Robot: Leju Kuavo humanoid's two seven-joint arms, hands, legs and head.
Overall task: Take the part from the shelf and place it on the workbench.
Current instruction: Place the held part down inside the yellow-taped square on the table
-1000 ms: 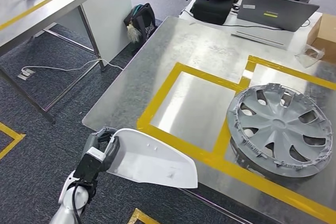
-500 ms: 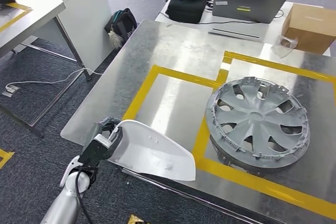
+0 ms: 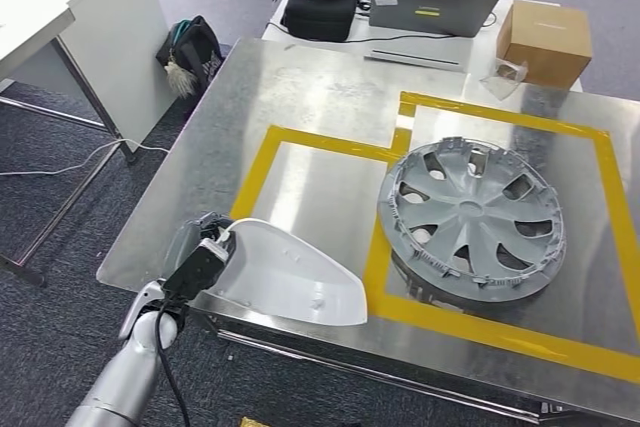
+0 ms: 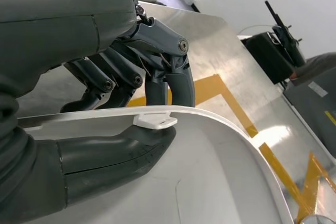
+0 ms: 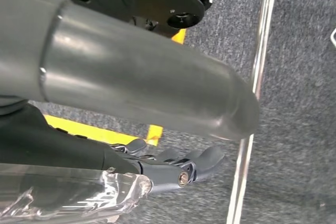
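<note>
As before, part [image 3: 290,277] in L hand [image 3: 198,265].

White part [image 3: 290,272], grey hubcap [image 3: 472,217], yellow tape [image 3: 490,330]

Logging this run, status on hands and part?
Left robot hand grips white part over workbench near edge. Right robot hand hangs low, state unclear. Hubcap fills right square; left square free.

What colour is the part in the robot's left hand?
White; the part shows best in the head view.
</note>
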